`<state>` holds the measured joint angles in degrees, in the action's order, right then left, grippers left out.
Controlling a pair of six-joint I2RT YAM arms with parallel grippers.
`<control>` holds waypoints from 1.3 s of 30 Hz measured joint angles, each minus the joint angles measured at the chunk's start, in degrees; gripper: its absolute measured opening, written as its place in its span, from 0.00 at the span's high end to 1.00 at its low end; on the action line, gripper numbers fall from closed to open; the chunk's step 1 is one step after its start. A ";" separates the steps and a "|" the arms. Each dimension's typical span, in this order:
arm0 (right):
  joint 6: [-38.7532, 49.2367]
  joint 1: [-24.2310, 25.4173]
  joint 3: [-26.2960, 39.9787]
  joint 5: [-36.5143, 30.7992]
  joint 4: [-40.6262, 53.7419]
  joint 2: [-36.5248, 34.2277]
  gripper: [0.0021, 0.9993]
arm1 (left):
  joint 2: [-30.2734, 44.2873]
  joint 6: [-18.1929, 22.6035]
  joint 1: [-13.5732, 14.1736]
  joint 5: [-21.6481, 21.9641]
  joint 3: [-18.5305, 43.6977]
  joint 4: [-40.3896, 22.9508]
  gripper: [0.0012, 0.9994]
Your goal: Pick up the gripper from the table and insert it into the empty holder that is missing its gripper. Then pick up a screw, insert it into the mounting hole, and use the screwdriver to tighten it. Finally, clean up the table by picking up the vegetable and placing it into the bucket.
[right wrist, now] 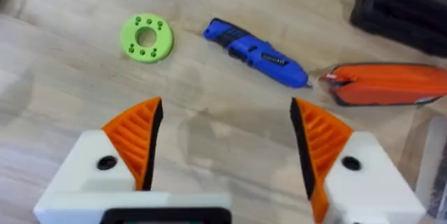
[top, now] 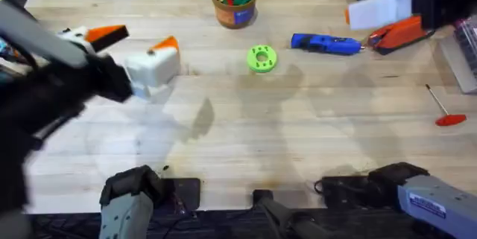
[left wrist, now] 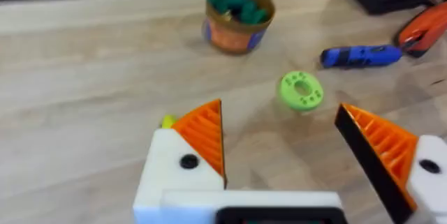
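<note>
My left gripper (left wrist: 278, 116) is open over the table's left side, and its white fingers carry both orange ribbed pads (left wrist: 204, 135). A small yellow bit, likely the vegetable (left wrist: 167, 121), peeks out from behind one of its fingers. In the overhead view this left gripper (top: 143, 39) hangs large and blurred. My right gripper (right wrist: 223, 116) is open too, with both pads on, above the far right near the blue screwdriver (top: 326, 42). The bucket (top: 234, 10), orange with green pieces inside, stands at the far middle. The loose gripper, the empty holder and the screw are out of view.
A lime-green disc with holes (top: 261, 58) lies left of the screwdriver. An orange-and-black hand tool (top: 399, 32) sits at the far right. A thin red-handled rod (top: 446, 111) lies near the right edge. Dark equipment (right wrist: 405, 4) borders the far right corner.
</note>
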<state>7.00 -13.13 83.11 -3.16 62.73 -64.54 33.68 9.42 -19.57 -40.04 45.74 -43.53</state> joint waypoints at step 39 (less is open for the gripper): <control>-3.45 0.00 -21.39 0.00 -3.59 11.81 0.02 | 68.77 -3.79 17.81 41.05 25.37 -9.69 0.01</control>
<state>3.55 -13.13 61.71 -3.16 59.13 -52.73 102.45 5.63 -1.76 1.02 71.11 -53.22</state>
